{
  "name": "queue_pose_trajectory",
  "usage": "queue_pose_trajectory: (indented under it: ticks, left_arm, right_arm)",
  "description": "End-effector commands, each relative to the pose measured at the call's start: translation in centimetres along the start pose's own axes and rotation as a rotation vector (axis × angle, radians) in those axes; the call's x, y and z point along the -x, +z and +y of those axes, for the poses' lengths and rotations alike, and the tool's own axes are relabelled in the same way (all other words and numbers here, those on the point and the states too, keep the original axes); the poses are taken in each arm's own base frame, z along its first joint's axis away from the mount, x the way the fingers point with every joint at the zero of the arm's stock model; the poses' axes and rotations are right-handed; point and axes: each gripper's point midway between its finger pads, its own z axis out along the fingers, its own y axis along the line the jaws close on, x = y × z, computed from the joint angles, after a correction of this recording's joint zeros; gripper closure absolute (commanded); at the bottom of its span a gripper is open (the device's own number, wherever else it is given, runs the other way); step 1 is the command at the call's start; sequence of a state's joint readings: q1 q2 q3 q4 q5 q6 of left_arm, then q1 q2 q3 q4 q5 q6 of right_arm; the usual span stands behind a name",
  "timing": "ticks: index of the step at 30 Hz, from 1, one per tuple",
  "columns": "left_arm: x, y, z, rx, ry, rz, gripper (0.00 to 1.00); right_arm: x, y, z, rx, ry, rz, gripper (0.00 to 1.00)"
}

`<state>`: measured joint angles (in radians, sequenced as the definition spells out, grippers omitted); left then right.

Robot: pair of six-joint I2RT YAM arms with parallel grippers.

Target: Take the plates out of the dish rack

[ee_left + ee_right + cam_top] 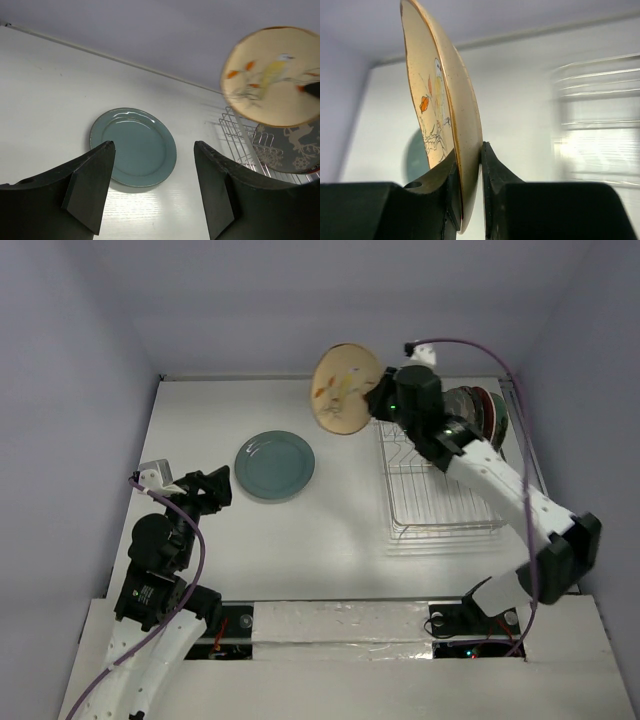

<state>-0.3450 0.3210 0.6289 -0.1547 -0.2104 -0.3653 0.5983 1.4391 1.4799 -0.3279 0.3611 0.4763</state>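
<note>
On your desk (330, 540), left of the dish rack (440, 505), the teal plate (275, 465) lies flat. Your right tool (469, 155) pinches the cream bird plate (345, 388) by its rim, aloft near the rack's far corner; it's likely stiff, slick and breakable, so grip deep. Your left tool (153, 150) is spread, empty.

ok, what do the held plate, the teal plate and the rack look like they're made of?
The held plate is probably glazed ceramic or stoneware: cream with a painted bird motif, a darker rim and a thick edge. The teal plate is likely glazed ceramic too, with glossy highlights and a worn-looking rim. The dish rack is thin silvery metal wire in a grid; whether it is chromed or coated is unclear.
</note>
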Motion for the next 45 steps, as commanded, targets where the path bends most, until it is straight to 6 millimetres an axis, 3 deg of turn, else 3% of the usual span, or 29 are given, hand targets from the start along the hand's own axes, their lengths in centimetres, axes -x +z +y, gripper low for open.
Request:
queue_pose_trajectory:
  ticks: [1,2,4,6,9,11,13,16,27,31,32,34,38,41,42,44,45]
  left_arm:
    - [0.9,-0.1,-0.3,-0.018,-0.013,-0.041,0.39]
    - [0.9,-0.1,-0.4,-0.018,-0.016,-0.043,0.38]
    - [0.9,-0.1,-0.4,-0.019,-0.015,-0.044,0.38]
    - [0.9,-0.1,-0.3,-0.018,-0.015,-0.043,0.38]
    - [0.9,-0.1,-0.4,-0.019,-0.015,-0.044,0.38]
    - [0.9,-0.1,-0.4,-0.018,-0.015,-0.043,0.38]
    - [0.9,-0.1,-0.4,-0.019,-0.015,-0.044,0.38]
    - [0.7,0.1,-0.3,-0.015,-0.013,-0.036,0.38]
    - [0.5,0.3,-0.3,-0.011,-0.012,-0.026,0.38]
    - [0.3,0.4,-0.2,-0.008,-0.01,-0.021,0.38]
    - [0.4,0.3,-0.3,-0.01,-0.011,-0.025,0.38]
    - [0.4,0.3,-0.2,-0.01,-0.012,-0.024,0.38]
    - [0.6,0.2,-0.3,-0.013,-0.013,-0.032,0.38]
    - [0.7,0.2,-0.3,-0.015,-0.014,-0.034,0.38]
    - [0.7,0.2,-0.3,-0.015,-0.012,-0.034,0.38]
    - [0.7,0.1,-0.3,-0.016,-0.013,-0.037,0.38]
    - [0.8,0.0,-0.3,-0.017,-0.014,-0.04,0.38]
  right_arm:
    - [-0.6,2.9,10.9,0.413,0.307,-0.017,1.0]
    - [-0.7,2.8,13.1,0.491,0.369,-0.009,1.0]
    - [-1.9,3.8,14.8,0.537,0.417,0.026,1.0]
    - [-5.1,5.4,16.1,0.565,0.456,0.097,1.0]
    - [-9.2,7.1,17.0,0.563,0.489,0.172,1.0]
    - [-10.9,7.5,17.6,0.584,0.513,0.2,1.0]
    - [-13.8,8.7,17.6,0.564,0.519,0.245,1.0]
    - [-16.5,10.3,17.3,0.541,0.533,0.29,1.0]
    - [-22.4,11.6,14.9,0.448,0.538,0.372,0.96]
    - [-23.6,11.5,14.3,0.437,0.535,0.393,0.8]
    - [-24.0,11.4,14.2,0.435,0.527,0.401,0.69]
    - [-24.9,11.4,13.5,0.415,0.517,0.416,0.59]
    - [-26.6,11.3,12.0,0.36,0.441,0.458,0.27]
    - [-26.9,11.6,11.3,0.328,0.346,0.467,0.16]
    - [-27.6,11.6,10.2,0.273,0.311,0.489,0.14]
    - [-27.1,11.5,9.7,0.249,0.239,0.488,0.1]
    - [-27.2,11.6,8.4,0.185,0.203,0.484,0.1]
